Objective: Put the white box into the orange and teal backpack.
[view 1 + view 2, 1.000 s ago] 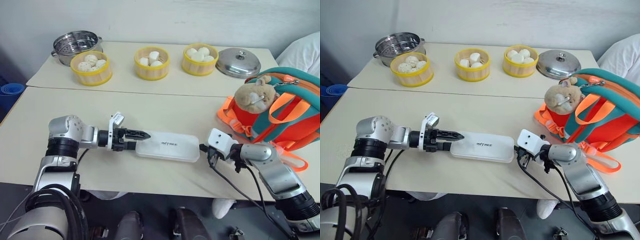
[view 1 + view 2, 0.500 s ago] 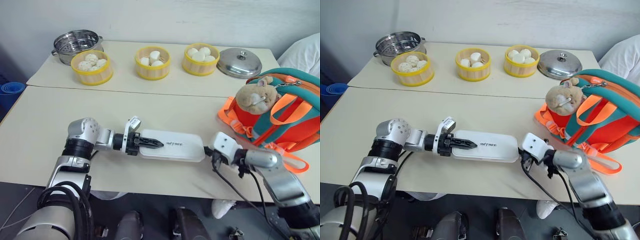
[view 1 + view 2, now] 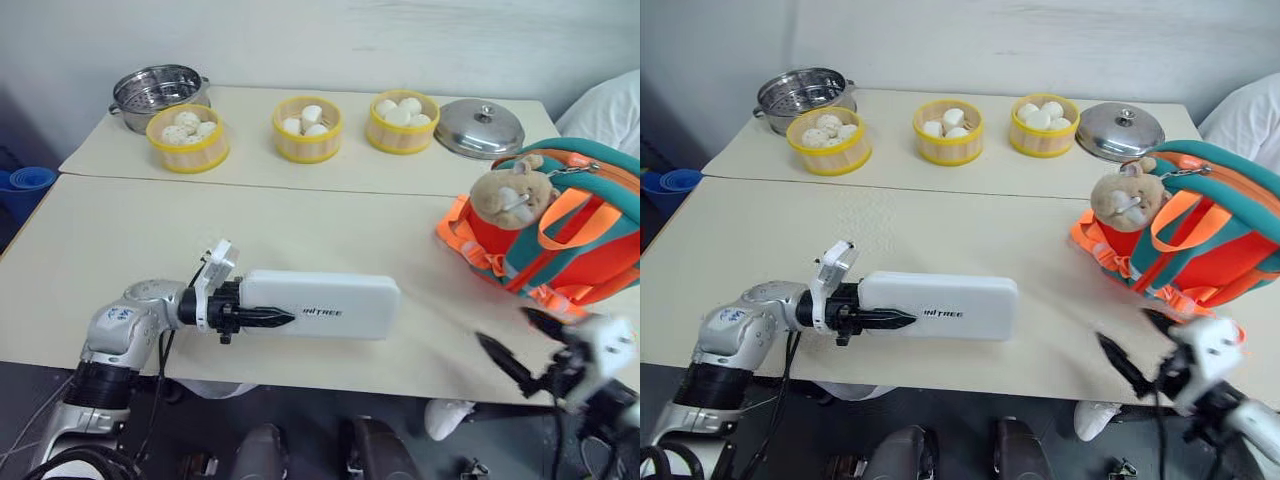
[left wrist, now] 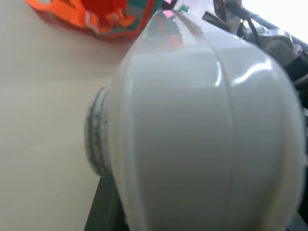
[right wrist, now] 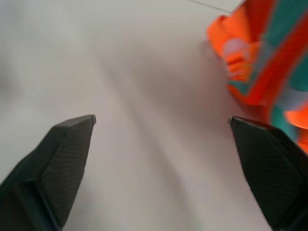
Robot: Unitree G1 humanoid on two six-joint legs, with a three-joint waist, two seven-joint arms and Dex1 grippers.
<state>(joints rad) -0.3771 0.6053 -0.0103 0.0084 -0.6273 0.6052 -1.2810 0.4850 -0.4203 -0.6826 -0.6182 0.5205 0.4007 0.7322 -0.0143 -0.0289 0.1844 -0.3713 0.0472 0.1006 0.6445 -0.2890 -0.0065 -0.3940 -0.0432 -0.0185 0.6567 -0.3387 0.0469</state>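
- Head views: the left gripper [image 3: 262, 318] is clamped on one short end of the flat, elongated white plastic box [image 3: 318, 305] with small dark lettering. A second ago the box lay flat on the beige table [image 3: 120, 230] with both grippers at its ends; now it is turned up onto its long edge and carried by the left arm alone, apparently just off the tabletop.
- Head views: the right gripper [image 3: 522, 346] has let go and pulled back to the table's near edge, its two black fingers spread wide and empty. It sits in front of the small orange and teal backpack [image 3: 570, 235] with the tan plush charm [image 3: 507, 193].
- Left wrist view: the box's rounded end [image 4: 202, 134] sits close to the lens, with the backpack's orange fabric [image 4: 91, 17] beyond it across the table.
- Right wrist view: the right gripper's fingers [image 5: 67, 144] stand far apart with nothing between them, and the backpack [image 5: 260, 67] is off to one side.
- My reading: the box is well apart from the backpack, so the carry across and the drop into the opening remain. The freed right gripper may be meant to hold the bag open.
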